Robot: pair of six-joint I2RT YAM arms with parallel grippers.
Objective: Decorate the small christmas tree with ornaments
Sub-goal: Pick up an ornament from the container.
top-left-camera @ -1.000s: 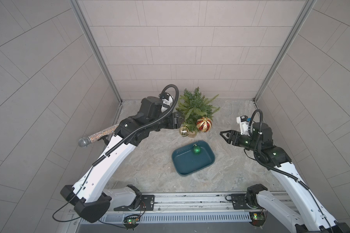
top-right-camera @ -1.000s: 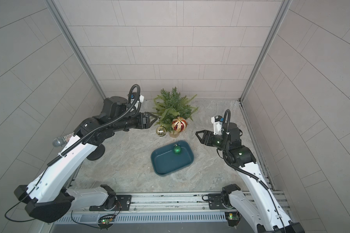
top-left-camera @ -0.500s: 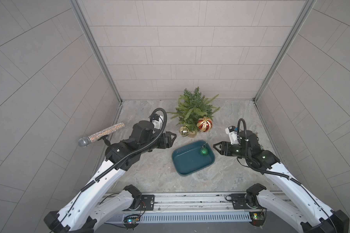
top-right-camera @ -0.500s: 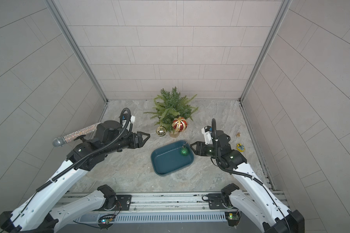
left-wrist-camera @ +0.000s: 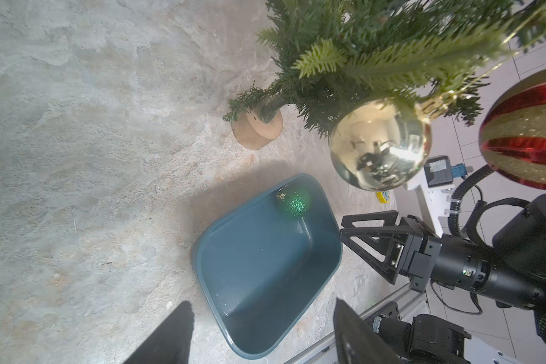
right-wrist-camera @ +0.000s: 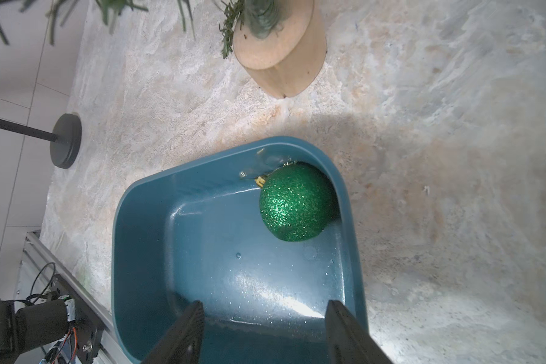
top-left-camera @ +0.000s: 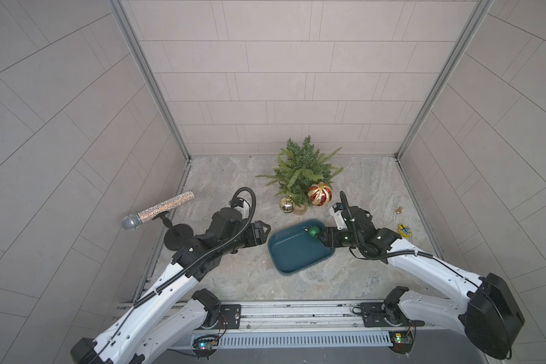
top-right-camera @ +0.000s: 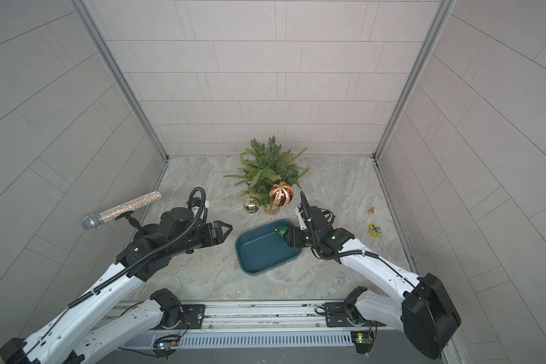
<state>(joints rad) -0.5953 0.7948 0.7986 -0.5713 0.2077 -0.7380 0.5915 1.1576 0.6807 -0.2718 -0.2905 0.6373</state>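
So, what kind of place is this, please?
Most likely a robot test cell, not a home: tiled walls enclose a marbled tabletop, two robot arms stand on a metal rail, and the small christmas tree seems a prop.

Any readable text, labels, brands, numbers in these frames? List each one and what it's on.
None legible.
Blurred, unreadable: pale sticker on the dark camera box at the right arm's wrist.
Too small to read: dark markings on the small yellow disc.
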